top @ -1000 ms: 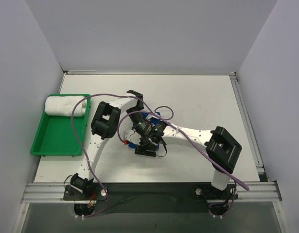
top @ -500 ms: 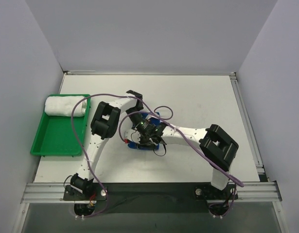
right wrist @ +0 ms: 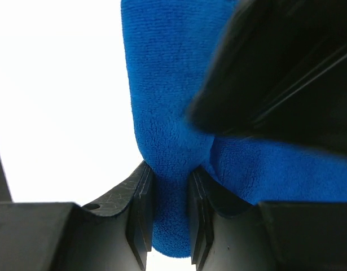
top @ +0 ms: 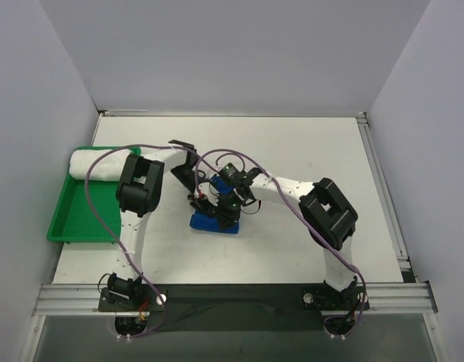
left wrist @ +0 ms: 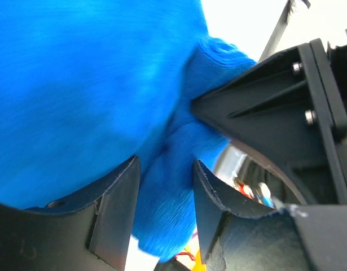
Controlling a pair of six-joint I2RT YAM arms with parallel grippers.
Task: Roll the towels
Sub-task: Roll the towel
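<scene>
Top external view: the blue towel (top: 210,223) is seen near the middle of the table (top: 307,143), still flat at its far part and rolled at its near end into a short roll whose long axis runs left to right. Both arms are brought together over it. The left gripper (top: 195,194) is placed at its left far side and the right gripper (top: 227,211) just beside it on the right, so neither arm is clearly nearer. The rolled part lies on the near side of both grippers. The white towel (top: 103,162) is seen as a roll at the far end of the green tray (top: 84,222), well apart on the left, on the left arm's side.

Left wrist view: a fold of the blue towel (left wrist: 77,84) is seen between the fingers (left wrist: 114,209), which stand partly apart. Whether the cloth is gripped or merely lies in the gap cannot be told.

Right wrist view: a narrow fold at the blue towel's (right wrist: 162,84) edge is pinched, and the fingers (right wrist: 140,209) are pressed close on it from both sides.

Any further rolling is judged to turn on this left-to-right axis.
</scene>
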